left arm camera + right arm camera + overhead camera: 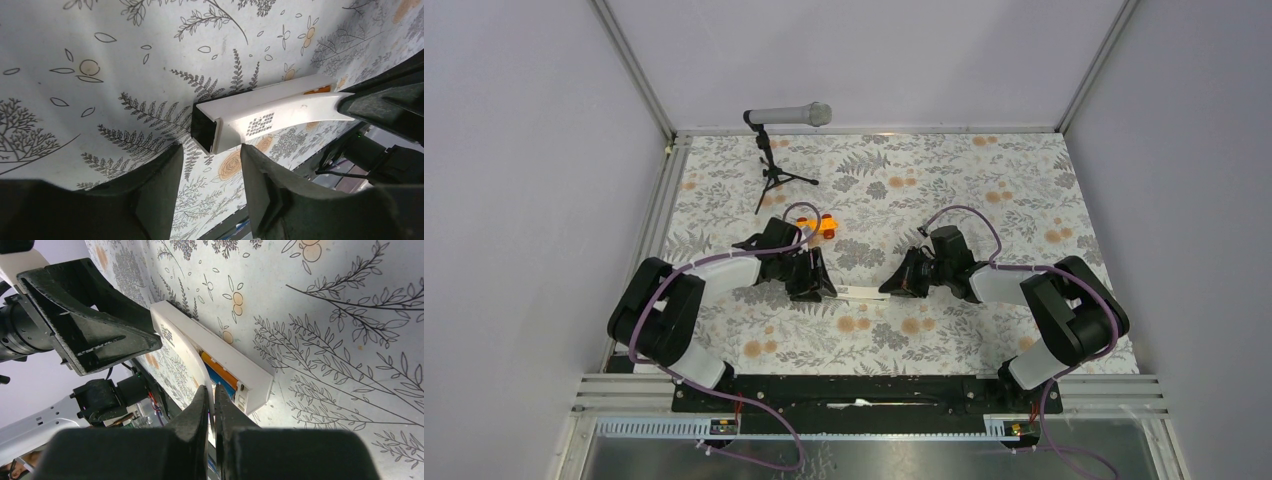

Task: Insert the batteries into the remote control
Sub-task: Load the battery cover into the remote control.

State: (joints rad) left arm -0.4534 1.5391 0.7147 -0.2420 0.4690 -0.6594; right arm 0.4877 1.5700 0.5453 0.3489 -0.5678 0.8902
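Note:
The white remote control (pixel 235 125) lies flat on the floral cloth between the two grippers, its battery bay facing up. In the bay sit the orange battery (pixel 218 369) and the blue battery (pixel 222 381) side by side. My right gripper (pixel 211 401) is shut on one end of the thin white back cover (pixel 192 357), which bows up over the remote. My left gripper (pixel 212 167) stands open just short of the remote's other end, nothing between its fingers (pixel 165 180). From above, the remote (pixel 860 291) runs between the left gripper (pixel 816 283) and the right gripper (pixel 894 286).
An orange toy car (pixel 824 225) sits just behind the left gripper. A grey microphone (pixel 789 115) on a black tripod stands at the back left. The table's near edge with its black rail (pixel 854 395) is in front of the remote.

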